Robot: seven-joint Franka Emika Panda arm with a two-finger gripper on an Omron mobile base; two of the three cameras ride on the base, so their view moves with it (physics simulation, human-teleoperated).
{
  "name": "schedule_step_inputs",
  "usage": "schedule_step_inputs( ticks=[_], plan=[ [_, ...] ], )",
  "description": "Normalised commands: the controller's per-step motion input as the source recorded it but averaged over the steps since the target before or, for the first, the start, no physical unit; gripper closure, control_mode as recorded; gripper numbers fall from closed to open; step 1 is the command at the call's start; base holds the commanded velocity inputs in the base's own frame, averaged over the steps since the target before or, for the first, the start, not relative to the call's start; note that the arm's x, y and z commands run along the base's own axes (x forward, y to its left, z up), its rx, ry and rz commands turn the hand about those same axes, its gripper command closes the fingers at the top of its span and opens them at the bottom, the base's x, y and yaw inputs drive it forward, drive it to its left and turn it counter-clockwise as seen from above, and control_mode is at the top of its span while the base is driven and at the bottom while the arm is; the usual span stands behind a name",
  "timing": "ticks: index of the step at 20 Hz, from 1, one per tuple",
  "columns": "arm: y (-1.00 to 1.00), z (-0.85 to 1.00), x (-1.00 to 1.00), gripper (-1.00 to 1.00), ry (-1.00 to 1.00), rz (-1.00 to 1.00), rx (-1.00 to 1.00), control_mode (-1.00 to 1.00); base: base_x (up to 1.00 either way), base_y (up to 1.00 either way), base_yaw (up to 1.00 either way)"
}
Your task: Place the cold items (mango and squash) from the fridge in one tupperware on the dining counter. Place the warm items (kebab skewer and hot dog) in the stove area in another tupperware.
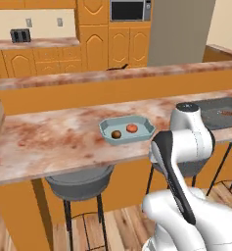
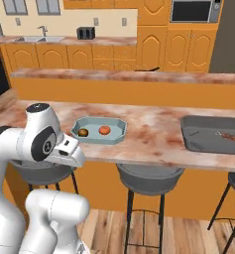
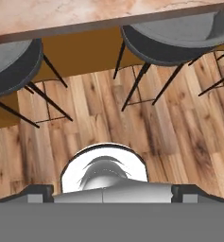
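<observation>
1. Wide apart stand my jaws, with nothing between them; my gripper (image 3: pixel 111 193) shows two dark tips low in the hand view, looking down at the floor.
2. Below it lie wood-plank floor (image 3: pixel 179 137) boards and grey round stools (image 3: pixel 175 40) on thin black legs, tucked under the counter edge.
3. My white arm (image 1: pixel 183 147) is folded in front of the dining counter (image 1: pixel 54 142), whose top is reddish-brown marbled stone over an orange base, with a raised back ledge (image 2: pixel 114 75).
4. On the counter sits the pale blue tupperware (image 1: pixel 127 130), rectangular with cut corners, holding a small dark brown item (image 1: pixel 116 134) and an orange-red round one (image 1: pixel 131 128), side by side.
5. Well apart along the counter rests the dark grey tupperware (image 2: pixel 210 135), with a thin brown skewer (image 2: pixel 230 137) inside.
6. Behind are orange cabinets (image 2: pixel 79 55), a sink (image 2: pixel 39 38), a black toaster (image 2: pixel 85 33) and a microwave (image 2: pixel 193 10). I can read no writing.
</observation>
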Motion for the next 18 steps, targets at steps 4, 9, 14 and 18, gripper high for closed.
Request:
schedule_step_inputs(
  ticks=[4,9,14,18],
  plan=[
    [0.0,0.0,0.0,-1.0,0.0,0.0,0.0,1.0,-0.01,1.0,0.0],
    [0.0,0.0,0.0,-1.0,0.0,0.0,0.0,1.0,-0.08,1.0,0.03],
    [0.0,0.0,0.0,-1.0,0.0,0.0,0.0,1.0,0.0,1.0,0.0],
    [0.0,0.0,0.0,-1.0,0.0,0.0,0.0,1.0,0.0,1.0,0.0]
  ],
)
